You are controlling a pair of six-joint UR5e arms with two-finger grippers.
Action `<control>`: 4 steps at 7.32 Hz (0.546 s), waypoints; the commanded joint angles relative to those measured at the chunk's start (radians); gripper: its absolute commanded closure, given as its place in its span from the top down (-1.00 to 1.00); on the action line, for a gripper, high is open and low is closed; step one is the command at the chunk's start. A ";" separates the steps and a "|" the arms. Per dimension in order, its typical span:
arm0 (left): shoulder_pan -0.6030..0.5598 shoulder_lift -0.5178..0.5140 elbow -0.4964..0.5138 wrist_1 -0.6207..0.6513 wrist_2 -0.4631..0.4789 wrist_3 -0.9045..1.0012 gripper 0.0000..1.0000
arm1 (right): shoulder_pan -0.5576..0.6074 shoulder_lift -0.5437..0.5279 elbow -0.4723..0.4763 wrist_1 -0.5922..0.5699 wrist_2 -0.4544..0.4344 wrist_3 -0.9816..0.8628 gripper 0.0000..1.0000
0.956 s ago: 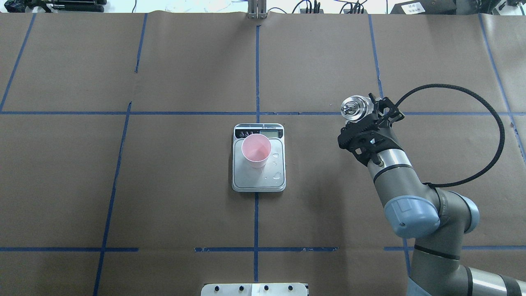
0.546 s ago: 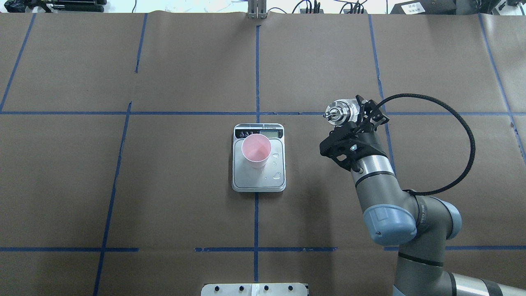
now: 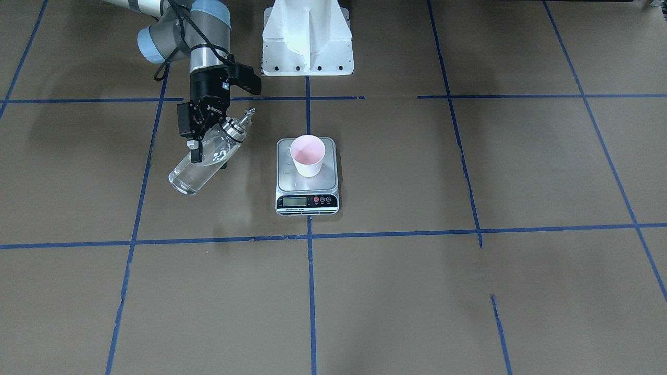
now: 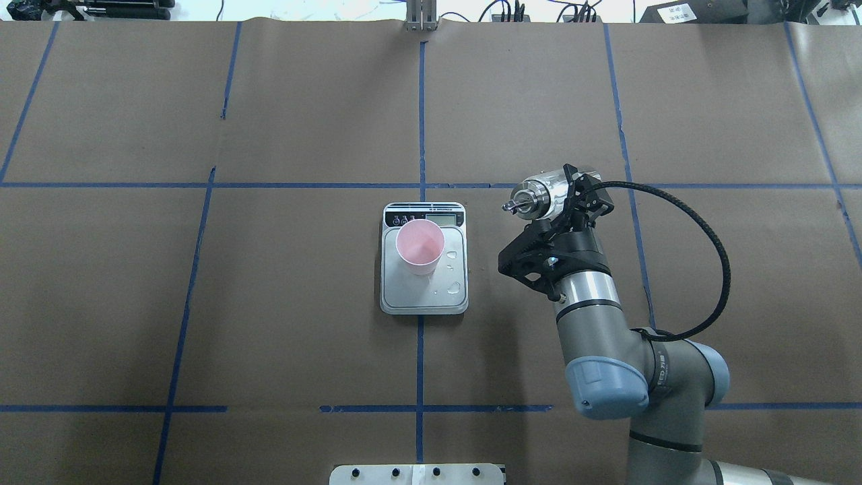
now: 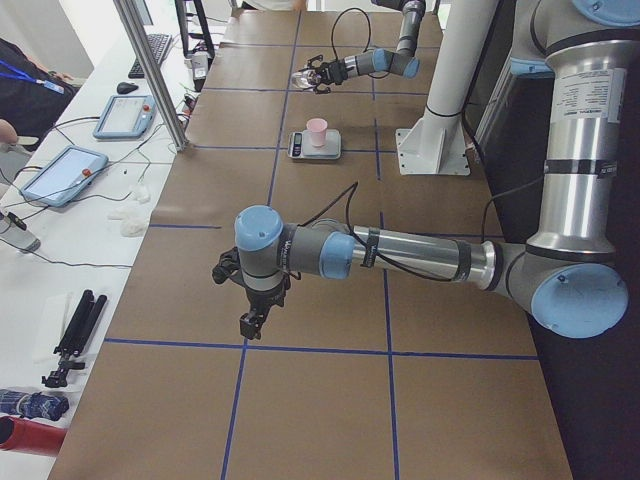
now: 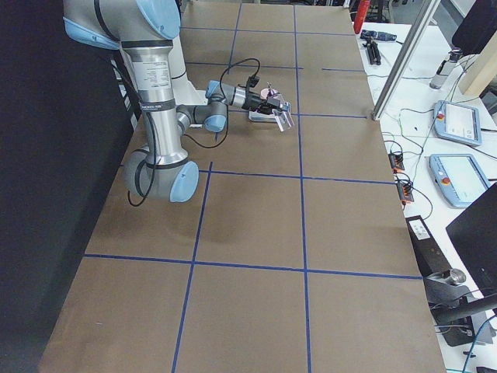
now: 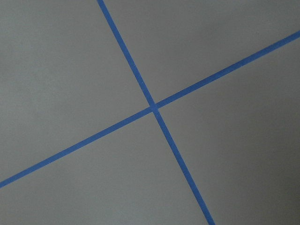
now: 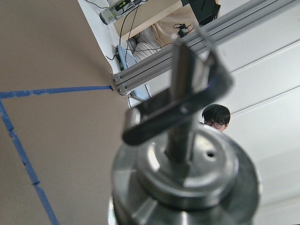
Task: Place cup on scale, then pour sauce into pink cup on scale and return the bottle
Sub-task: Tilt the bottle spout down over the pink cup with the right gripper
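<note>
Pink paper cup [image 3: 308, 154] parked upright near the middle of the scale [image 3: 324, 183], mouth open to the top and ready to receive; first step judged done. A few clear drops [image 4: 454, 287] on the steel platform beside it.

Clamped across the glass body of the bottle [image 3: 187, 177] by the right end effector [image 3: 210, 156], just below the silver cap, leaving the spout [image 3: 249, 113] free. Carried in the air beside the scale, not yet over the cup. Tilted with the spout end higher than the base and aimed toward the cup, presumably to hold the sauce in until lined up. Clear liquid hard to make out through the glass.

Left end effector [image 5: 250, 322] held high over bare brown counter [image 3: 417, 286], well apart from the work, likely parked out of the way. Fully open.
</note>
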 commanded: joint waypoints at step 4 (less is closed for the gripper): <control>0.000 -0.006 0.019 -0.004 0.001 0.004 1.00 | -0.011 0.083 -0.066 -0.132 -0.083 -0.197 -1.00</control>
